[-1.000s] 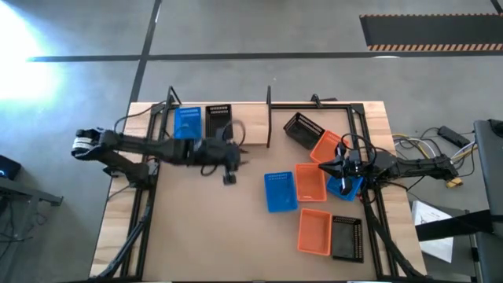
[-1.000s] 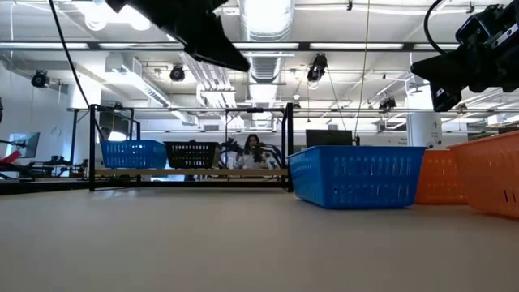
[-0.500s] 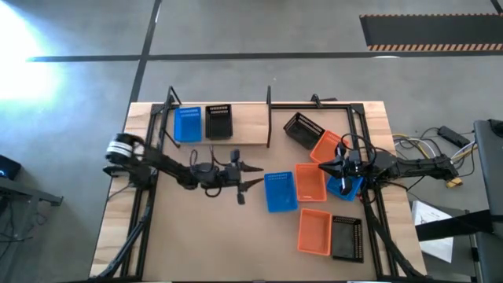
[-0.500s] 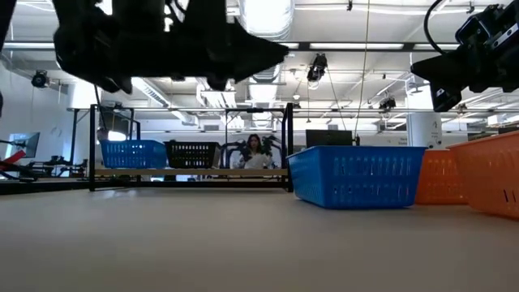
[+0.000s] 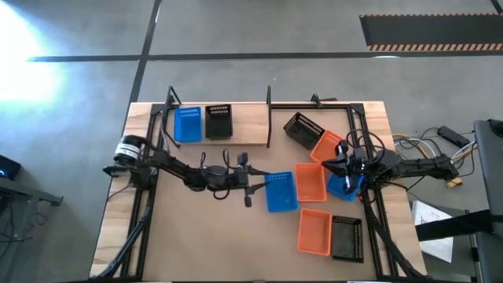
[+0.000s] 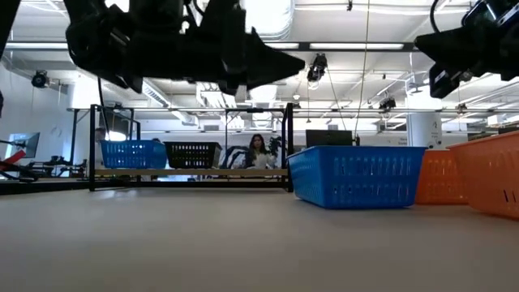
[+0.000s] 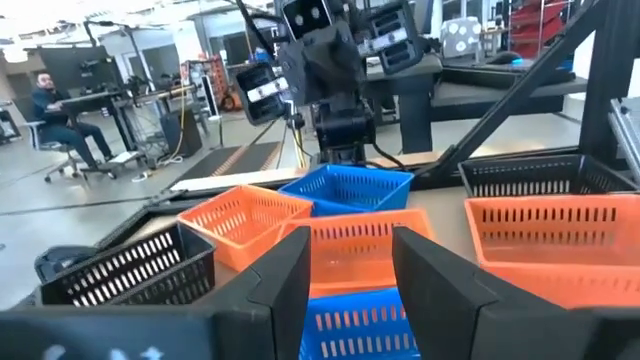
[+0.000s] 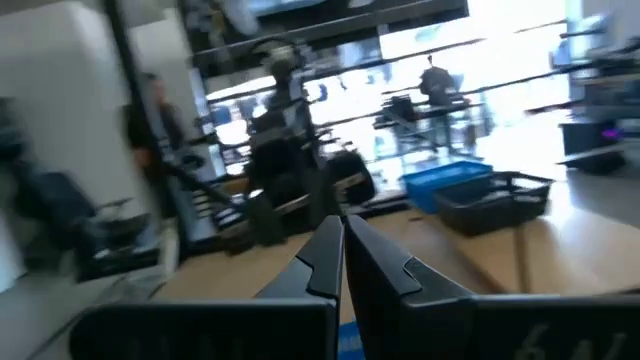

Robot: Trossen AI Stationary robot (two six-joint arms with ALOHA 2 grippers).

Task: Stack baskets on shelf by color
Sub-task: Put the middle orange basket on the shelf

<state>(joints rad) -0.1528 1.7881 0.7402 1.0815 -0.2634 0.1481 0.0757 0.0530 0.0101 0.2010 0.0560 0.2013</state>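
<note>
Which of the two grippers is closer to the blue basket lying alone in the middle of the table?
The left gripper is closer, open right at that blue basket. The right gripper sits shut farther off, beyond an orange basket.

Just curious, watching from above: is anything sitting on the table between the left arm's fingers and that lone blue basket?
No. In the high view the left gripper sits just beside the blue basket, with its fingertips already over the basket's edge.
</note>
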